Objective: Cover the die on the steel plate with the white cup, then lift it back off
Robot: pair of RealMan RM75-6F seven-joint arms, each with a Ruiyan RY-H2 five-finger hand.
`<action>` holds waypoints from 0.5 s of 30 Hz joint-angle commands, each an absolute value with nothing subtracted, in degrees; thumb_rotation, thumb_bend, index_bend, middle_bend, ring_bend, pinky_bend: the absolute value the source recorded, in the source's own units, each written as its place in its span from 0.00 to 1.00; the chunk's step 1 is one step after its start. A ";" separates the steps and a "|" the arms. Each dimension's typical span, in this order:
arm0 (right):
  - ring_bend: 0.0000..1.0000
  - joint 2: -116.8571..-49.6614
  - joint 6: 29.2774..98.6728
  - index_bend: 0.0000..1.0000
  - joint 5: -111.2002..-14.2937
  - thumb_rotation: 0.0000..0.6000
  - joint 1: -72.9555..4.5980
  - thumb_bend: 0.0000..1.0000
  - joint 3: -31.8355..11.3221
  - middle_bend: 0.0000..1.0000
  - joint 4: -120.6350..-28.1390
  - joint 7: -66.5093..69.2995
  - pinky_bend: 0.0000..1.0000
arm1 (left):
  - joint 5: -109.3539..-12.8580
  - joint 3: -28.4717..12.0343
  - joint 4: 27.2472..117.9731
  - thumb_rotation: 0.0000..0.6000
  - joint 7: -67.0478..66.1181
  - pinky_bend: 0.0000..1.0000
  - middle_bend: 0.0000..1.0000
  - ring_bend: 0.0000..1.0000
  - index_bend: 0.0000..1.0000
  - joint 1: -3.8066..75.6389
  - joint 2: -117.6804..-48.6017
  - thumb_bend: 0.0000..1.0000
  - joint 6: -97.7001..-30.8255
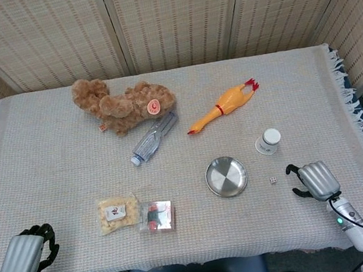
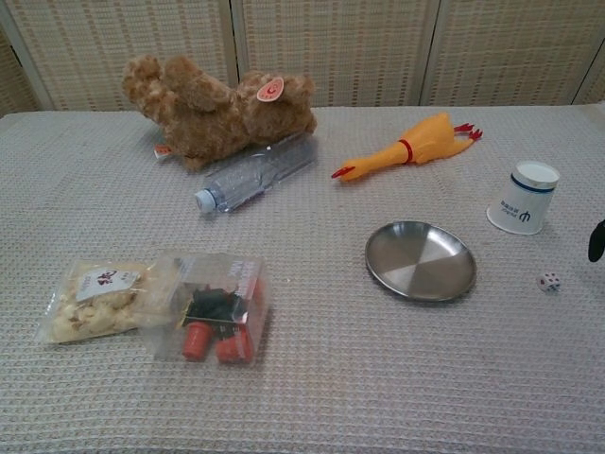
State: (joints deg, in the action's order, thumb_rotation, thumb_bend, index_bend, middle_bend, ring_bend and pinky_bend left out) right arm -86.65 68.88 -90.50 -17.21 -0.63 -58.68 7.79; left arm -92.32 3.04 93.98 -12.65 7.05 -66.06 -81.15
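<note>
My right hand (image 1: pixel 314 180) hovers empty, fingers loosely curled, just right of the die (image 1: pixel 273 180) — which lies on the tabletop between plate (image 1: pixel 226 176) and hand, not on steel — so I should pinch it lightly, low, from above.

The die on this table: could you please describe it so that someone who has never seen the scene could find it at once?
Start from the round steel plate near the middle of the cloth-covered table. Just off its rim, toward the right hand, lies the die on the bare cloth, nearer the robot than the upside-down white cup. It is a tiny white cube with dark spots, by far the smallest thing there.
</note>
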 commanded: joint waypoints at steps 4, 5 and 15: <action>0.78 -88.83 66.94 0.44 -90.69 1.00 -19.81 0.09 -0.69 0.90 -56.45 11.69 0.95 | -91.97 3.01 93.99 1.00 -12.80 0.57 0.44 0.42 0.28 7.19 -66.12 0.37 -80.72; 0.78 -89.10 66.77 0.44 -90.62 1.00 -20.08 0.10 -0.80 0.91 -56.23 11.74 0.95 | -92.00 3.01 94.00 1.00 -12.77 0.57 0.44 0.42 0.28 7.19 -66.11 0.37 -80.76; 0.79 -91.97 62.75 0.48 -89.10 1.00 -23.44 0.20 -1.70 0.92 -53.86 12.52 0.97 | -92.41 3.12 94.00 1.00 -12.40 0.57 0.44 0.42 0.28 7.13 -66.00 0.37 -81.08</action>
State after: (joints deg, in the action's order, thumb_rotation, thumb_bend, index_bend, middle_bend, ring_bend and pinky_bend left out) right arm -91.61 63.26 -89.31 -23.04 -1.69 -54.20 12.18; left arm -92.41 3.12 94.00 -12.40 7.13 -65.99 -81.09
